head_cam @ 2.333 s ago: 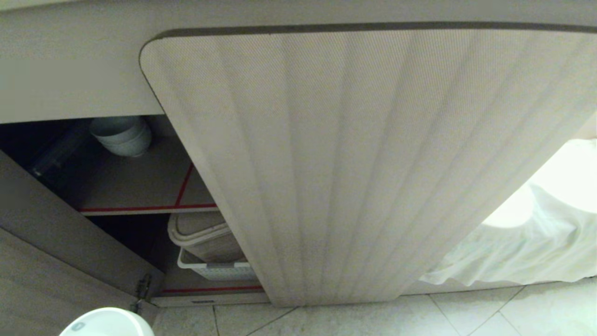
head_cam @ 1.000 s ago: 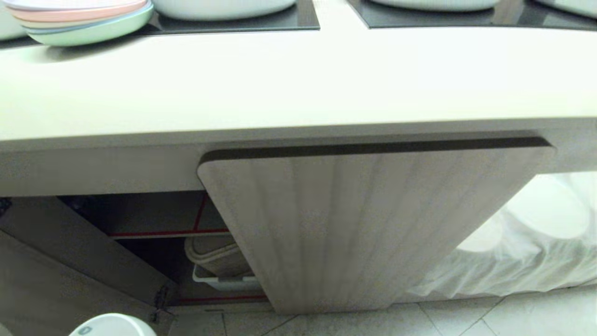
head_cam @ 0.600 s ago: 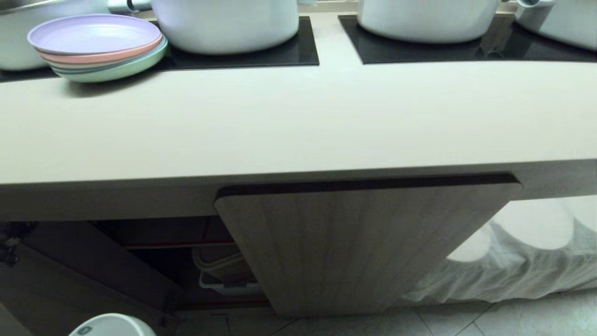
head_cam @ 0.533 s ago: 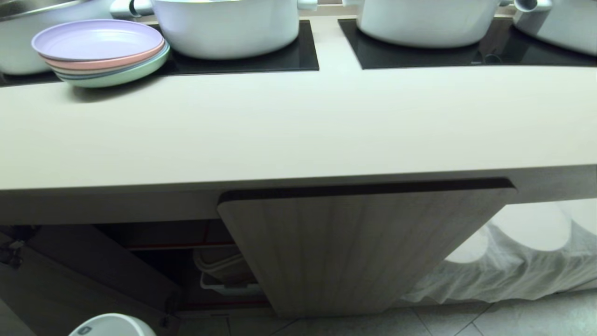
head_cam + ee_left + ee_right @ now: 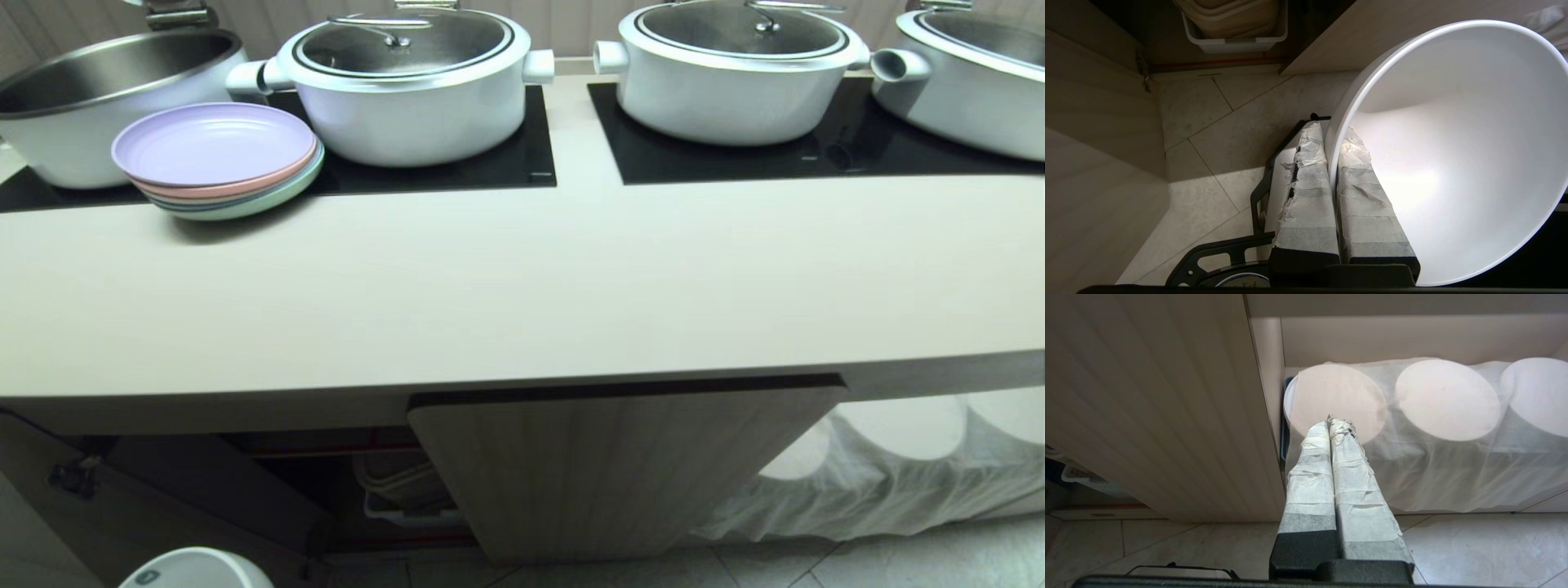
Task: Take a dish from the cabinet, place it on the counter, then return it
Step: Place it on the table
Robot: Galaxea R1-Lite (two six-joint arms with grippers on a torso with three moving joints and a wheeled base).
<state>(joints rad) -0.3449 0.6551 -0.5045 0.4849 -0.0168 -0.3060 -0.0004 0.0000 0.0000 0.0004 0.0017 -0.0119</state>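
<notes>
Counter (image 5: 522, 286) bare along front edge; left gripper (image 5: 1331, 163) clamps bowl (image 5: 1453, 155) rim near open cabinet (image 5: 620, 465); right gripper (image 5: 1331, 424) closed, empty.

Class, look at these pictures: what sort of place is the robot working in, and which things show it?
Most likely a kitchen, perhaps a showroom one. Lidded white pots stand on black inset panels in a long beige counter, pastel plates are stacked beside them, and a ribbed-door cabinet sits underneath.

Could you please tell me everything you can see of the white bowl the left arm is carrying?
The bowl is round, deep-sided and glossy white, plain and empty inside. It is tilted, its rim pinched between the tape-wrapped fingers of the left tool, one finger outside the wall, one inside. It hangs over the tiled floor before the open cabinet, below the counter.
</notes>
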